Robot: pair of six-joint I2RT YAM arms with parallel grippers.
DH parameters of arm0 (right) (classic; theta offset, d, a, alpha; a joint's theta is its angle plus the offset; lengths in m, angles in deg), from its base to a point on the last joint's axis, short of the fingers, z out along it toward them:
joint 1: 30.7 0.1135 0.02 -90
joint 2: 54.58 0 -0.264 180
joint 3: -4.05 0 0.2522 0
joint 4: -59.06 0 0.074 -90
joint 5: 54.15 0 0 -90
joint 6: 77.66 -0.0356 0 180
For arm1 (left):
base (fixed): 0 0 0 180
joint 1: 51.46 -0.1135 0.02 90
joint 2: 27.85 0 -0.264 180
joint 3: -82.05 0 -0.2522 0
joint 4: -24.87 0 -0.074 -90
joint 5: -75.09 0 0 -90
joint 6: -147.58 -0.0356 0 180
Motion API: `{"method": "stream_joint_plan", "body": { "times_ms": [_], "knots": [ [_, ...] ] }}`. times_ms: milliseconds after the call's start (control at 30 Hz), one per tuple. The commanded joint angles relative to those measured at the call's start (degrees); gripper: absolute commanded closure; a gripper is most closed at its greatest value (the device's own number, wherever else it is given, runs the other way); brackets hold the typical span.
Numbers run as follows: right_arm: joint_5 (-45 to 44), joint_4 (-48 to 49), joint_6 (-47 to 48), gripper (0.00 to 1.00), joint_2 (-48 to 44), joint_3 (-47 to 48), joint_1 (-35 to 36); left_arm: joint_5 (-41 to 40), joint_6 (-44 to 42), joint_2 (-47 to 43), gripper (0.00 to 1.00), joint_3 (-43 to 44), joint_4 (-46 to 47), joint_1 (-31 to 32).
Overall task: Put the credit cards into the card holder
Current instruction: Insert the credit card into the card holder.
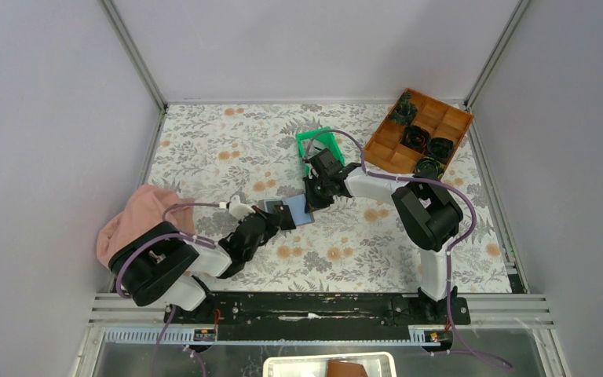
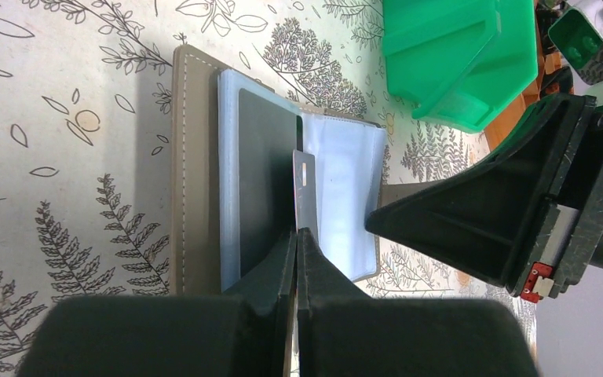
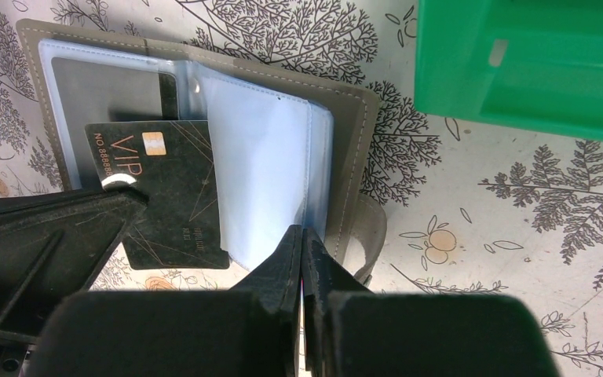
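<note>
L arm low; L fingers [image 2: 297,236] clamp credit card [image 2: 305,184] edge-on.
R fingers [image 3: 302,239] closed at card holder [image 3: 349,126] sleeve; green bin [image 3: 518,63] adj.

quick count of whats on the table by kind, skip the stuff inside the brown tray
card holder: 1
credit cards: 2 (one pinched in the left gripper, one already sleeved in the holder)
green bin: 1
brown tray: 1
pink cloth: 1
total: 6
</note>
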Motion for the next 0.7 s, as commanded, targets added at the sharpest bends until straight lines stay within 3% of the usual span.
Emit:
{"method": "stream_joint_plan", "body": {
  "times_ms": [0,667],
  "knots": [
    [-2.84,-3.22,1.25,1.00,1.35,-0.65,0.42,5.01,-3.82,2.30,1.00,-1.42,1.08,0.19],
    [-1.92,-3.82,1.43,1.00,2.36,-0.69,0.42,5.61,-3.97,5.12,1.00,0.30,2.02,-5.85]
  ]
}}
